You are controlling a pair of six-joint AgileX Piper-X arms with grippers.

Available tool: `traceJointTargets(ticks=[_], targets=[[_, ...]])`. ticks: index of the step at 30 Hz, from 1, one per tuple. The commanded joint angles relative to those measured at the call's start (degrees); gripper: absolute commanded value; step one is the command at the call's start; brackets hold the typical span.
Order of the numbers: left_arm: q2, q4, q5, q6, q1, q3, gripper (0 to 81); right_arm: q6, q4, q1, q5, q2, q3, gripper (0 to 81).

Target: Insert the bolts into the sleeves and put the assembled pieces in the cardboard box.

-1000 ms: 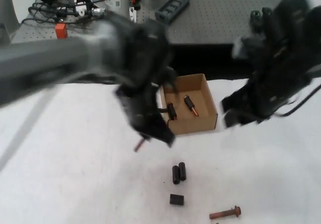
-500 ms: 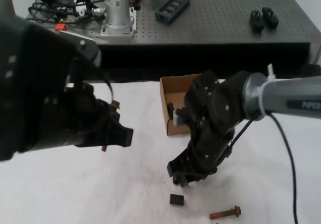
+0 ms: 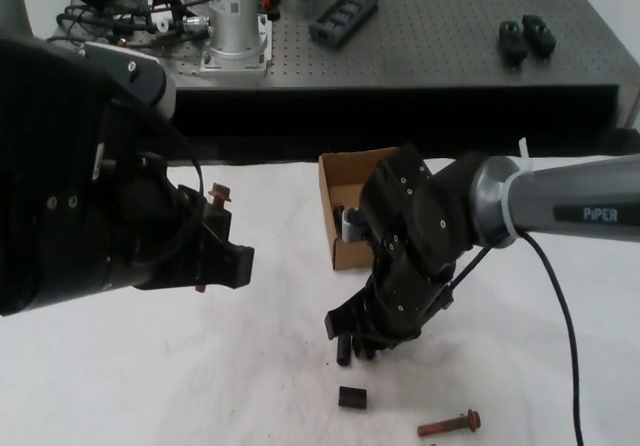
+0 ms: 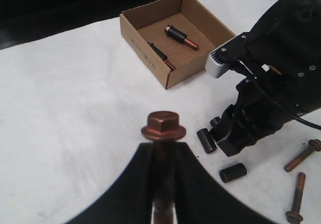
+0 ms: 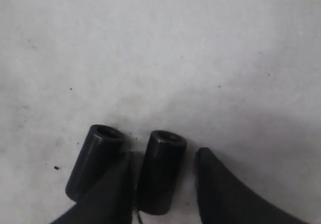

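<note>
Compared with half a second ago, the right gripper (image 5: 164,152) is found lowered closer to the white cloth (image 3: 200,366), and the left gripper (image 4: 163,148) is shifted slightly, its load now nearer upright. The right gripper's fingers are held apart around a short black cylindrical sleeve (image 5: 160,184) lying on the cloth, with a gap left at one finger. A second black sleeve (image 5: 95,161) is seen just outside the other finger, close against it. The left gripper is clamped on the shank of a copper-coloured hexagon-headed metal bolt (image 4: 163,126), head uppermost, held above the cloth. A wide stretch of bare cloth is left between this bolt and the open brown cardboard box (image 4: 150,38), which is set near the cloth's far edge, beside the dark perforated bench (image 3: 450,36). Two assembled pieces (image 4: 180,35) (image 4: 161,56) are laid inside the box, one against a wall. The right arm is placed between the box and the sleeves. A third black sleeve (image 4: 232,172) is seen apart from the pair, and two loose copper-coloured bolts (image 4: 302,155) (image 4: 296,196) are seen beyond it.
</note>
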Motion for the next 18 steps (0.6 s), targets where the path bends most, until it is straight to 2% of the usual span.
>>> traceJointTargets(ticks=[1,6,9,10,12,16,18], targets=[[-0.5,-1.1,0.0,-0.4,0.2,-0.2,0.7,0.0,1.8,0.1,-0.5,1.4,-0.3,17.9],[-0.5,-1.1,1.3,-0.4,0.2,-0.2,0.7,-1.8,2.8,0.1,-1.3,1.7,-0.3,9.6],[-0.5,-1.6,4.1,-1.7,0.2,-0.2,0.7,-3.7,2.7,0.1,-1.3,1.3,-0.3,0.8],[-0.5,-1.6,5.3,-2.0,0.2,-0.2,0.7,-3.9,2.6,0.1,-2.1,0.9,-0.3,3.6],[-0.5,-4.2,8.6,-2.2,0.2,0.2,0.7,-4.8,2.4,-0.6,-5.5,-0.6,-0.3,3.5],[-0.3,-16.3,17.2,-4.9,0.2,3.2,0.7,-5.7,2.0,-2.8,-17.5,-8.2,1.3,3.5],[0.4,-23.8,21.8,-10.1,0.2,5.3,0.7,-6.8,0.1,-3.6,-18.0,-14.8,4.2,3.5]])
